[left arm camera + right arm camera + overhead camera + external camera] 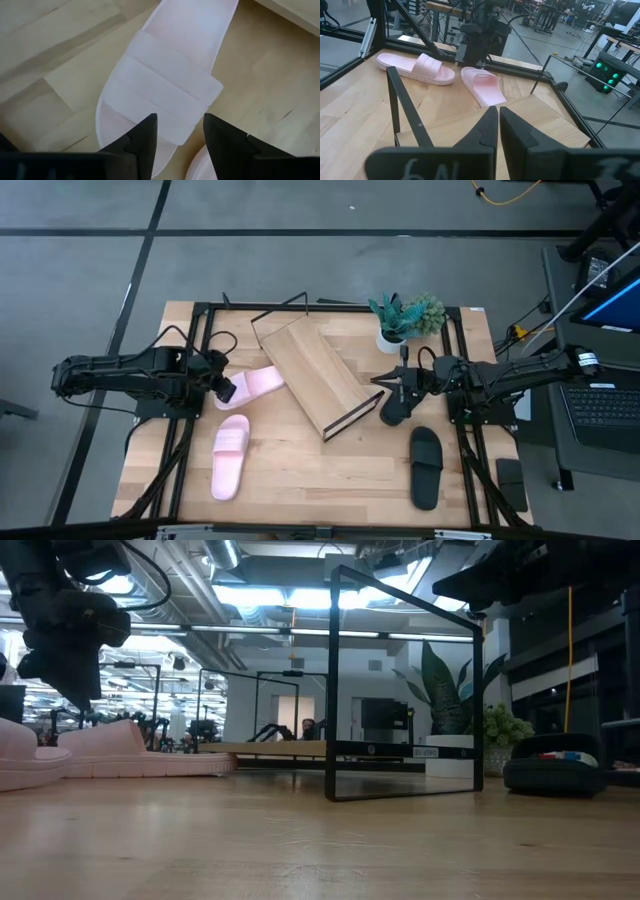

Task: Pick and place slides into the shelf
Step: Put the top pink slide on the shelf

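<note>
A pale pink slide lies sole-down on the table, one end at the left edge of the shelf. My left gripper hangs open just above the slide's other end, fingers above one side edge of the strap and clear of it. A second pink slide lies nearer the front. My right gripper hovers shut and holding nothing at the shelf's right end. One black slide lies under it, another black slide farther front.
A potted plant stands at the back right of the table. The shelf's black wire frame rises above its slanted board in the middle. A laptop sits off the table's right side.
</note>
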